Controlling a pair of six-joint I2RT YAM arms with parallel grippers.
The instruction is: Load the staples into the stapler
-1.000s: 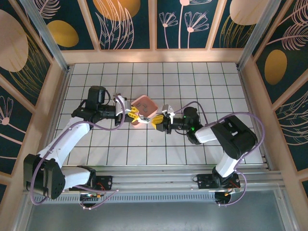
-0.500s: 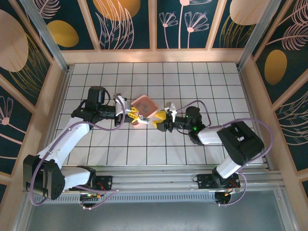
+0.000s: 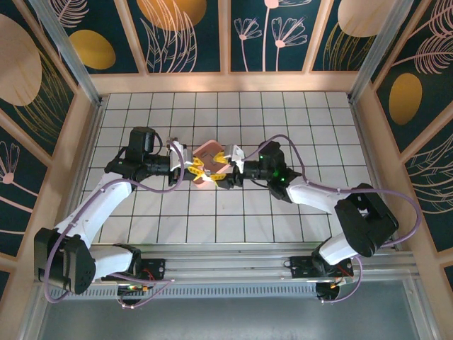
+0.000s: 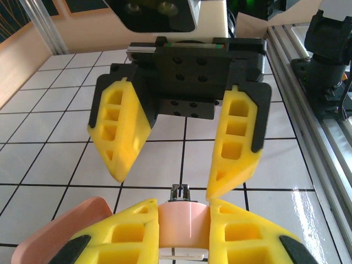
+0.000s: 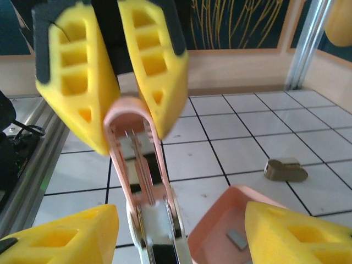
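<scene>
Left pincer (image 4: 184,212) clamps the opened pink plastic stapler (image 5: 137,165); right pincer (image 4: 166,186) gapes empty; a flat grey metal strip of staples (image 5: 237,237) lies unloaded in the pink tray (image 5: 213,220).

A white tiled tabletop with dark grid lines (image 3: 212,227) is shown boxed in by dark teal wall panels printed with gold ovals and pale pink plant outlines (image 3: 184,35). The panels are framed in light wooden battens (image 3: 226,83), and grey aluminium rails (image 3: 233,265) are fixed along the near edge.
</scene>
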